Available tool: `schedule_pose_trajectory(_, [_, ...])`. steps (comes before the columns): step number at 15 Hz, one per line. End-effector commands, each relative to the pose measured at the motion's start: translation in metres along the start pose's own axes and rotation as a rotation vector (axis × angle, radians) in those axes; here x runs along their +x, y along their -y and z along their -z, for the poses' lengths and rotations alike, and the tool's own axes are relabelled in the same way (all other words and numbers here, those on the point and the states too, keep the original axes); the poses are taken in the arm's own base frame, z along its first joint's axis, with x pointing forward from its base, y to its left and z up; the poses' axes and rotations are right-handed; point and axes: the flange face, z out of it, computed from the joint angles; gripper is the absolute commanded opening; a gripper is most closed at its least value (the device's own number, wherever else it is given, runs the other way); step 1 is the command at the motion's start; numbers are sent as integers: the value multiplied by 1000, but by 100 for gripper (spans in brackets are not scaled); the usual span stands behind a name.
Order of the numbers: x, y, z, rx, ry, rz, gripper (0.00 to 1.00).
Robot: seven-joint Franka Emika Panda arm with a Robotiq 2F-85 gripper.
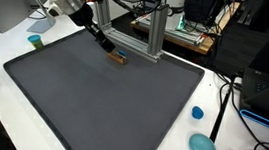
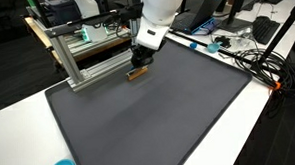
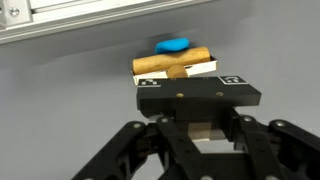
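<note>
My gripper is low over the far part of the dark grey mat, close to the aluminium frame. A small black block with marker tags sits between its fingers, which are closed against it. Just beyond the fingertips is a wooden roller with a blue piece behind it. In both exterior views the gripper is above the wooden roller.
The aluminium frame stands along the mat's far edge. A green cup is at one corner. A blue cap and a teal scoop lie on the white table beside the mat. Cables run along one side.
</note>
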Motion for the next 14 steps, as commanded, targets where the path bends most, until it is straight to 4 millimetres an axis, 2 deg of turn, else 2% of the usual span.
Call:
schedule_pose_trajectory(1, [1,-3,19,63,-66,0,22])
schedule_pose_trajectory(3, [-3,-6,48,85,-155,-6,22])
schedule_pose_trajectory(6, [-3,-4,70,83,-236,-2,22])
schedule_pose_trajectory(11, [-9,2,71,78,-229,16,22])
schedule_pose_trajectory(14, [-24,-7,75,42,-187,51,22])
